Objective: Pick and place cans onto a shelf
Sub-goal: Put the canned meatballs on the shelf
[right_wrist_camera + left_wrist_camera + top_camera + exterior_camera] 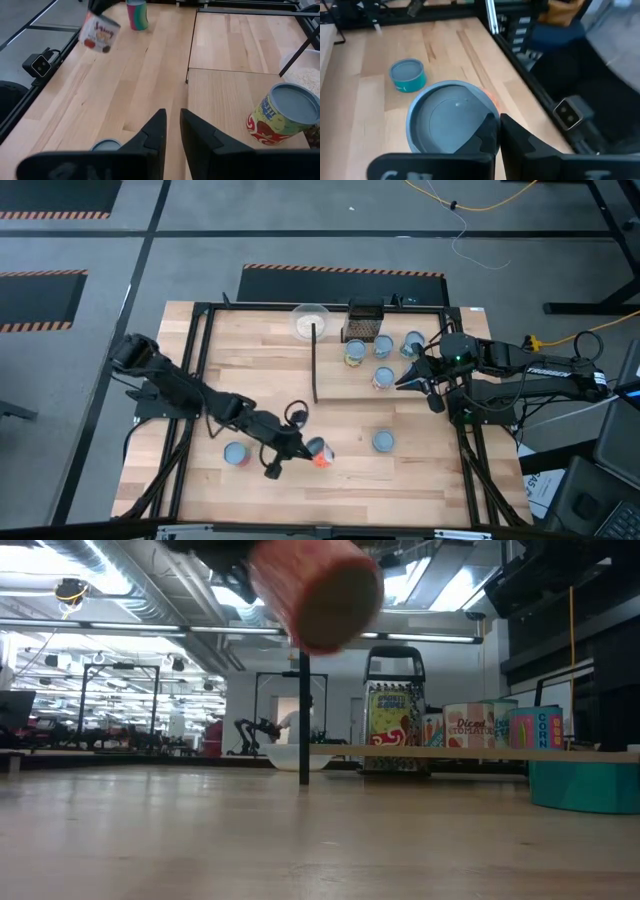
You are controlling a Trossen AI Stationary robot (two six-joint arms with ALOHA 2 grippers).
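My left gripper (308,450) is over the near middle of the table, shut on a can (320,455) with a reddish label, which fills the top of the low view (322,595). My right gripper (410,378) hovers over the shelf (340,382), a pale board with a black bar along its left edge. Its fingers (156,131) stand a narrow gap apart with nothing between them. Several cans stand upright on the shelf, among them a yellow-green one (282,112). A teal can (383,441) and another can (236,453) stand on the tabletop. My left gripper pinches the can by the rim of its grey round end (487,117). One finger lies over that end and the other outside the side wall. The fingers come nearly level from the table's left. The can (99,32) hangs tilted, clear of the table.
A whitish bowl (310,320) and a dark grater (365,318) stand at the table's far edge, by the shelf. The black frame (530,60) runs along the table's edges. Bare wood lies between the shelf's near edge and the teal can (408,75).
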